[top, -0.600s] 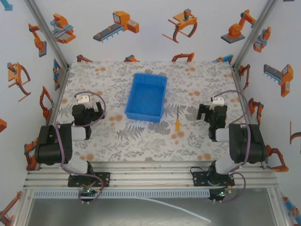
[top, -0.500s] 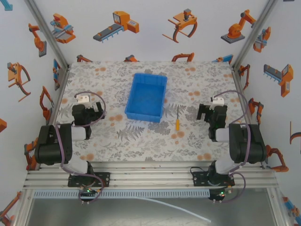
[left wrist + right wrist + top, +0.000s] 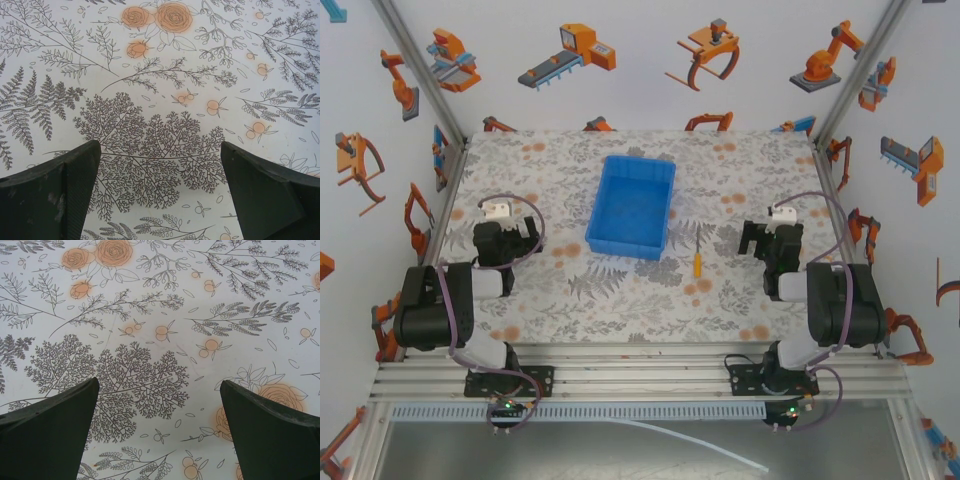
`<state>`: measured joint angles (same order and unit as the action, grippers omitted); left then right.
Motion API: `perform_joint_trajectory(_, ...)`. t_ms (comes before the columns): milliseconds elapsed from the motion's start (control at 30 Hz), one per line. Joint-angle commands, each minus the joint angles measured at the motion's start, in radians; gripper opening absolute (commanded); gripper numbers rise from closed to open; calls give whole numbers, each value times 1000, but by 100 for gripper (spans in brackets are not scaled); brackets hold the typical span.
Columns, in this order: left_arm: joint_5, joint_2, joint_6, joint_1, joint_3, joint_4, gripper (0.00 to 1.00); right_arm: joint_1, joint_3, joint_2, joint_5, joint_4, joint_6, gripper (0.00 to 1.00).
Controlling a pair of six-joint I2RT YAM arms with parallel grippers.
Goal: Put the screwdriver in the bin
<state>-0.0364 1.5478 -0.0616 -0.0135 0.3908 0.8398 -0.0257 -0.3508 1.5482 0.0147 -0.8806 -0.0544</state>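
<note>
The blue bin point(image 3: 632, 206) sits in the middle of the floral mat, toward the back. Just right of its near corner lies the tiny screwdriver point(image 3: 697, 259), orange-yellow handle toward me and thin shaft pointing away. My left gripper point(image 3: 492, 236) rests at the left side of the mat, well left of the bin. Over the right side hangs my right gripper point(image 3: 761, 238), a short way right of the screwdriver. In the left wrist view the gripper point(image 3: 160, 190) stands open over bare mat. The right wrist view has that gripper point(image 3: 160, 430) open too, with nothing between its fingers.
The floral mat point(image 3: 620, 300) is bounded by aluminium frame posts point(image 3: 420, 90) and white walls printed with orange robot pictures. A metal rail point(image 3: 640, 365) carries both arm bases along the near edge. Orange flower blotches point(image 3: 112, 252) dot the mat's print.
</note>
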Motion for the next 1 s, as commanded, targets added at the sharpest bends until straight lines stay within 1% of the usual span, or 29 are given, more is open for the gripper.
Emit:
perform_joint_trajectory(0, 7, -5, 20, 4, 18, -5, 97, -6, -18, -4, -6, -27, 10, 99)
perform_joint_trajectory(367, 10, -9, 22, 9, 23, -16, 97, -6, -20, -4, -3, -27, 8, 99)
perform_joint_trajectory(467, 7, -12, 25, 9, 22, -12, 97, -6, -28, -2, 42, -13, -9, 99)
perform_joint_trajectory(533, 19, -45, 22, 9, 62, -122, 97, -7, -31, -4, 87, -3, -25, 99)
perform_joint_trajectory(633, 21, -69, 26, 10, 190, -369, 97, -6, -28, -4, 98, -8, -31, 99)
perform_joint_trajectory(667, 25, -74, 28, 9, 220, -421, 97, -6, -28, -4, 98, -8, -30, 99)
perform_joint_trajectory(800, 12, -139, 39, 9, 263, -534, 97, -7, -27, -5, 102, -8, -30, 99)
perform_joint_trajectory(867, 2, -176, 30, 8, 314, -669, 97, -8, -26, -31, 106, 1, -36, 99)
perform_joint_trajectory(900, -1, -190, 24, 9, 340, -723, 97, -6, -38, -61, 120, 46, -40, 99)
perform_joint_trajectory(967, -1, -218, 10, 10, 390, -841, 97, -6, -91, -136, 168, 205, -52, 99)
